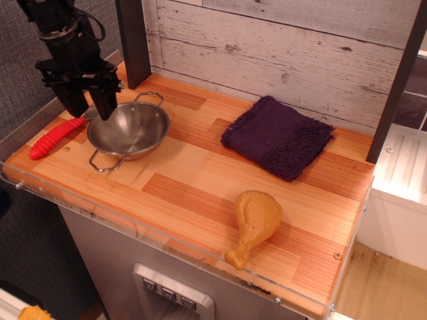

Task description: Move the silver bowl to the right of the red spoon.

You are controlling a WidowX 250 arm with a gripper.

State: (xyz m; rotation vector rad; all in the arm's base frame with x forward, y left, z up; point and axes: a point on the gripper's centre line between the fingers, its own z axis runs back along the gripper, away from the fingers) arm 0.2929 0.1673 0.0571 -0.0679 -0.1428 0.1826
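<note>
The silver bowl [130, 130] sits flat on the wooden table at the left, its two wire loop handles pointing back and front. The red spoon [55, 138] lies just left of it, red handle toward the front left; its scoop is mostly hidden behind the bowl's rim and the gripper. My gripper [88, 107] hangs over the bowl's left rim with its two black fingers spread apart. One finger stands at the rim, the other outside it above the spoon. It holds nothing.
A purple cloth [278, 137] lies at the back right. A yellow toy chicken drumstick [253, 222] lies near the front edge. A dark post [133, 40] stands behind the bowl, a plank wall runs along the back. A clear rail lines the table's [193, 193] front edge.
</note>
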